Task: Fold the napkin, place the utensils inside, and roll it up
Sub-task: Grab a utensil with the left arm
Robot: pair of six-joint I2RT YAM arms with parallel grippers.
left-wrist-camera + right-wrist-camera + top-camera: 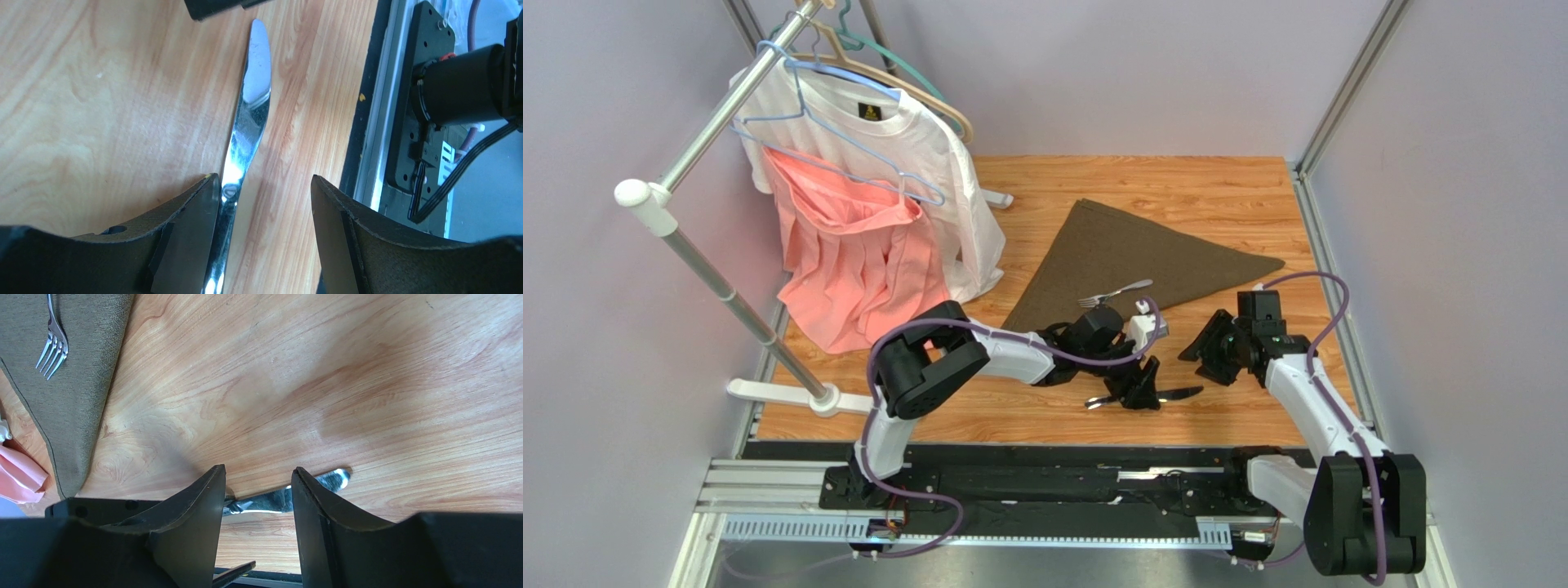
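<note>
Top external: napkin (1136,251), folded to a triangle, lay on the wooden surface (1063,184); fork (1116,294) on its near edge. Knife (1183,395) lay on bare wood, left pincer (1140,390) open astride its handle. Right pincer (1201,353) was open, holding nothing, nearby. Garment rack (707,273) with white T-shirt (928,159) and pink garment (848,263) stood at the view's left.
</note>
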